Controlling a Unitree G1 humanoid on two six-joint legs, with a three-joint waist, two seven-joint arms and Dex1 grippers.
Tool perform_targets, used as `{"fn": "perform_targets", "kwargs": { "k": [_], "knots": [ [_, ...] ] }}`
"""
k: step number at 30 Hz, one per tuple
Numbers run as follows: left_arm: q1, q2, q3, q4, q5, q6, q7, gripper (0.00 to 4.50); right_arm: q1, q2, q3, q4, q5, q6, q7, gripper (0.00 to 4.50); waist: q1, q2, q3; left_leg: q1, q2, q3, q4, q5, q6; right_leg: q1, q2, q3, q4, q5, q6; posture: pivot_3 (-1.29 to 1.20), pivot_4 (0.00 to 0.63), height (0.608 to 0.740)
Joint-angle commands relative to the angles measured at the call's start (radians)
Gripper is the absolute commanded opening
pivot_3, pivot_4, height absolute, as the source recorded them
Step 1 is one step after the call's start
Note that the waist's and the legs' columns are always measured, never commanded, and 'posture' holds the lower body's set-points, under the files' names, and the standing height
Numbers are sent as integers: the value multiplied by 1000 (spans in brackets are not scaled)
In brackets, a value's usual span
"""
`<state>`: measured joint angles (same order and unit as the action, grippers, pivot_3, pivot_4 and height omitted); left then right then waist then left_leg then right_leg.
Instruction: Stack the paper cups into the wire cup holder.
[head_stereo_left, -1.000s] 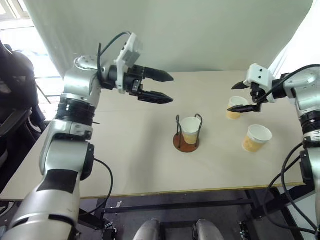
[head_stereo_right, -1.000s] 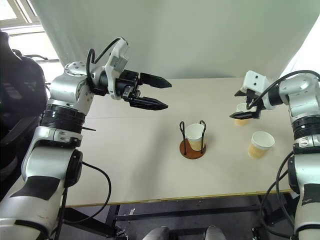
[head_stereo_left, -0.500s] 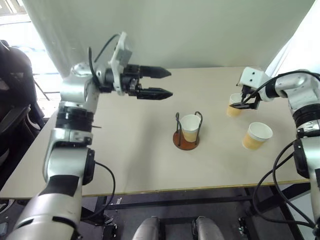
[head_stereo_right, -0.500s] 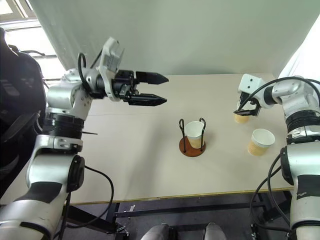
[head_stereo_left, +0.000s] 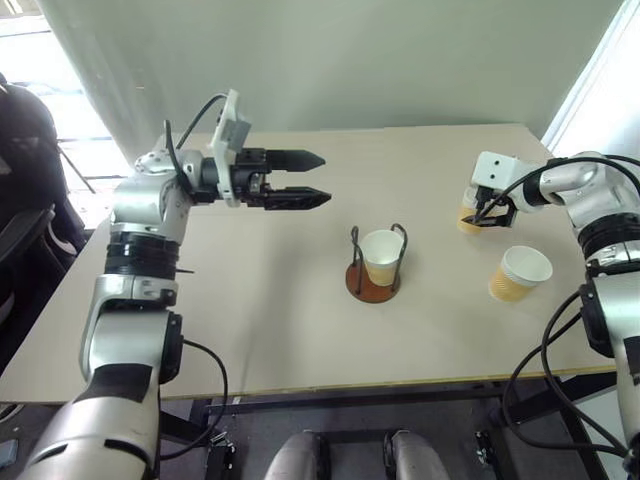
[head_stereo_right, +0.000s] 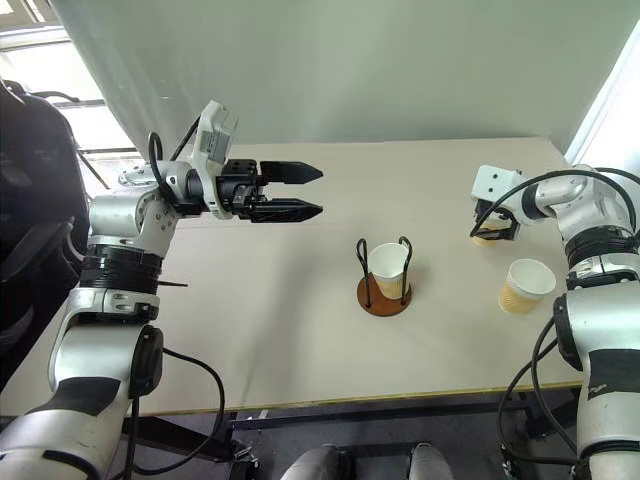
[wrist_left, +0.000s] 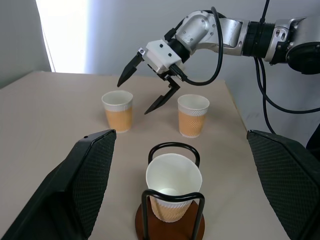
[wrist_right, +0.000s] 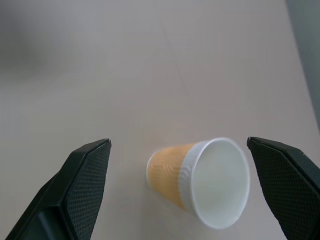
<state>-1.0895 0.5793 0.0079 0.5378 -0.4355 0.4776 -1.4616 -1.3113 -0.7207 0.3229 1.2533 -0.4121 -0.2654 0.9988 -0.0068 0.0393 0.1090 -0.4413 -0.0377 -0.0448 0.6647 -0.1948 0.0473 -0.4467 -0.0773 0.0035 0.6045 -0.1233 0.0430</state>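
While one tan-yellow paper cup with a white inside (head_stereo_left: 382, 257) already sits upright in the wire cup holder (head_stereo_left: 374, 265), a rust-brown disc base with thin black wire loops near the middle of the pale wooden table (head_stereo_left: 250, 300), two more cups of the same kind wait on the robot's right side. The farther tan paper cup (wrist_left: 118, 110) stands upright near the table's right edge, and the right gripper (wrist_left: 148, 87) hangs just above it with its two black fingers spread wide, still short of the rim and not touching it. That stance reads as the approach to a grasp: the jaws are wide enough to take the cup's body once the hand comes lower. The right wrist view looks along those spread fingers at this cup, which lies beyond the tips. The nearer tan paper cup (head_stereo_left: 520, 275) stands upright closer to the front edge, well apart from the holder and untouched. The left gripper (head_stereo_left: 305, 178) is held level in the air over the table's left half, pointing toward the holder with its fingers also parted and nothing between them; it seems to be kept out of the way, giving its camera a view of the holder and both loose cups. Two cups remain to be stacked.
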Motion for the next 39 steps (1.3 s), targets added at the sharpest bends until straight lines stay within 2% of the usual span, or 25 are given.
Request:
{"fn": "perform_targets", "kwargs": {
  "k": [1,10,13,22,25,31,36,39],
  "knots": [
    [-12,17,22,-53,-21,4,-9,4493,-41,-15,19,10,-40,-8,-44,4500,0,0,1,-1,0,0,0,0,0,-1,0,0,0,0,0,0,150,740],
    [-4,18,22,-69,-19,-1,-10,4493,-43,-22,46,45,-104,0,-132,4500,2,0,2,-10,0,-2,0,-4,-1,-8,0,-2,-3,0,0,0,150,740],
    [-3,19,22,-74,-20,0,-10,4493,-41,-21,49,53,-117,3,-144,4500,3,0,3,-11,0,-2,0,-10,-11,-8,0,-2,-5,0,0,0,150,740],
    [12,26,24,-96,-27,6,-11,4493,-38,-8,66,68,-158,12,-170,4500,5,-1,4,-12,0,-3,-1,-12,-12,-8,0,-2,-7,0,0,0,150,740],
    [16,28,24,-102,-30,7,-13,4500,-36,4,74,73,-170,20,-189,3918,5,0,5,-12,0,-3,-1,-12,-13,-8,0,-2,-8,0,0,0,150,740],
    [46,52,9,-110,-28,-2,-58,4500,-32,26,85,76,-181,31,-209,1767,5,0,5,-12,0,-3,-2,-13,-13,-8,0,-2,-9,0,0,0,150,740],
    [103,143,-71,-101,-46,-63,-152,4500,-30,38,79,73,-174,25,-192,19,5,0,6,-12,0,-4,-2,-14,-14,-8,0,-2,-10,0,0,0,150,740],
    [114,209,-152,-95,-84,-113,-153,4500,-26,41,78,70,-171,18,-179,19,7,0,6,-13,1,-5,-3,-15,-15,-9,1,-3,-11,0,0,0,150,740]
  ]
}}
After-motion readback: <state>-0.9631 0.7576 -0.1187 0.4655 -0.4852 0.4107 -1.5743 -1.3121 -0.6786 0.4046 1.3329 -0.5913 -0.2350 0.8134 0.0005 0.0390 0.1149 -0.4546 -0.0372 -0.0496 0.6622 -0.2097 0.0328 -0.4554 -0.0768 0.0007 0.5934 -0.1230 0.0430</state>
